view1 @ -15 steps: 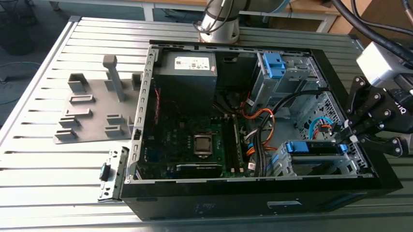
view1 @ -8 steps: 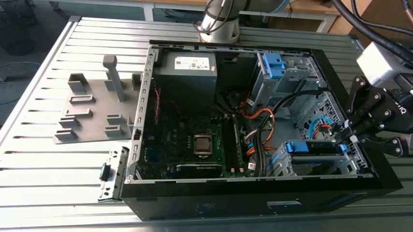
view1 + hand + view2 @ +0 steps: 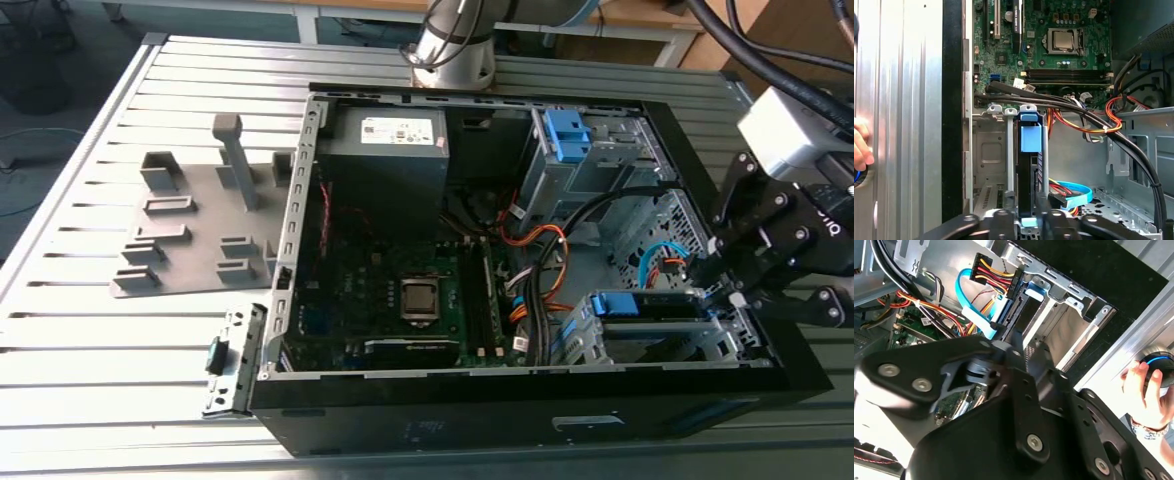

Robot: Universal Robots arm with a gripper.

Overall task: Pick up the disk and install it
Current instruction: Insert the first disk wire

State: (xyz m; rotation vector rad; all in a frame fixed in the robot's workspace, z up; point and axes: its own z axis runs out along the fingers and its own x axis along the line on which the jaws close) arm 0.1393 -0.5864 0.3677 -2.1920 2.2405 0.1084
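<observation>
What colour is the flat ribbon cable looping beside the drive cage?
Light blue: the flat plastic ribbon cable shows best in the second wrist view.

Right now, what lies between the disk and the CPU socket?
In the first wrist view, a bundle of black cables and the memory slots lie between the disk and the CPU socket.

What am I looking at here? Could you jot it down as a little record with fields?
Setting: open computer case on a slatted metal table
Disk: the disk, in its blue bracket, stands on edge in the silver drive cage
Claw: the claw is right at the disk's end, at the case corner on the exterior view's right
Cables: a blue ribbon cable lies beside the cage
Person: a hand rests on a round knob beside the case
</observation>
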